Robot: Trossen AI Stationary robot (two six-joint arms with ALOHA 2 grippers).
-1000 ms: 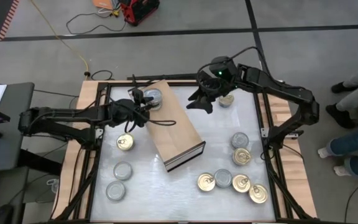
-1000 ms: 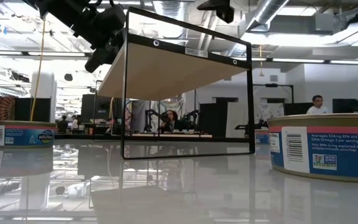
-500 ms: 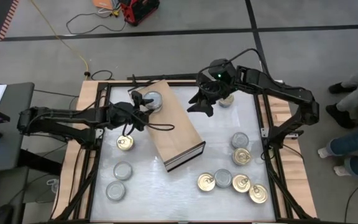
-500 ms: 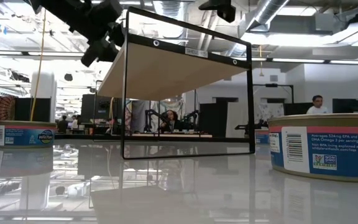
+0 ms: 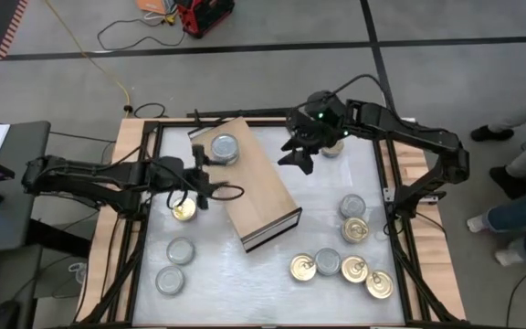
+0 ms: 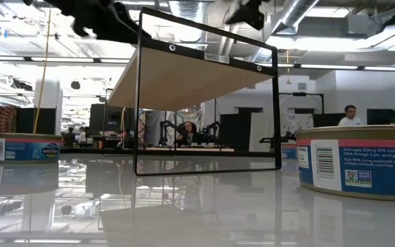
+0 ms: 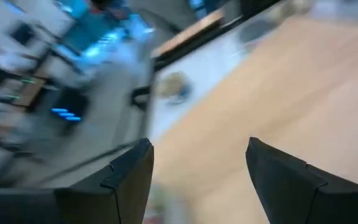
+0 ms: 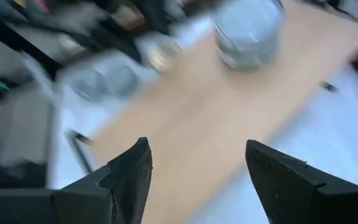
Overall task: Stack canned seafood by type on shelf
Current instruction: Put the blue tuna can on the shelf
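Observation:
The shelf (image 5: 256, 187) is a light-wood board lying slantwise mid-table, its dark-framed open end (image 6: 208, 103) toward the near edge. One silver-topped tin (image 5: 224, 149) stands on the board's far end; the right wrist view shows this tin (image 8: 248, 31) too. My left gripper (image 5: 203, 179) hovers open just off the shelf's left side, above a gold-topped tin (image 5: 184, 208), with nothing between its fingers (image 7: 132, 171). My right gripper (image 5: 298, 155) hangs open just right of the shelf, beside another tin (image 5: 332, 146).
Two silver tins (image 5: 180, 249) (image 5: 170, 280) stand on the table at the near left. Several gold and silver tins (image 5: 341, 267) cluster at the near right, with two more (image 5: 352, 217) by the right edge. People's legs show past the table's right side.
My left gripper has opened and let go of the silver tin, which stays standing on the shelf's far end. It has then drawn back toward the table's near edge, rolling its wrist as it went.

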